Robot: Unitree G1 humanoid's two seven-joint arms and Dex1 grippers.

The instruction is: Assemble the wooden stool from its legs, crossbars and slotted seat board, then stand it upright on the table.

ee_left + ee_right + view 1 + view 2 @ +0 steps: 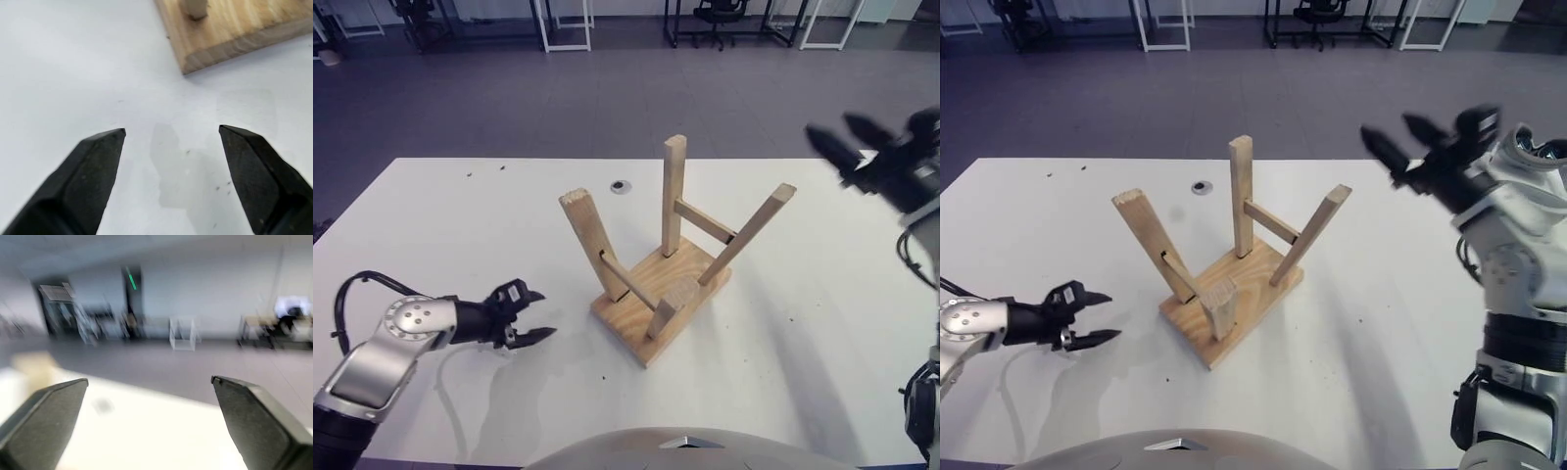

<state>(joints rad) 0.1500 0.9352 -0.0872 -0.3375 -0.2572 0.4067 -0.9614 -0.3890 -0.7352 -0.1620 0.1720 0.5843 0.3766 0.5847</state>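
Since the pale wooden four-legged stool (690, 276) rests inverted beyond the black left gripper's (546, 313) parted fingers, with the black right gripper (829, 127) also spread and empty, clamp opposite legs evenly before flipping.

— Where's the wooden stool (661, 294)?
— Between the two pincers: near the left pincer (546, 313), on its right and not touching it. It stands lower than the raised right pincer (827, 125), on that one's left.
— Standing upright?
— No, upside down. The seat board (628, 328) lies flat underneath and four pale legs (674, 191) splay upward, with crossbars (705, 222) joining them in pairs
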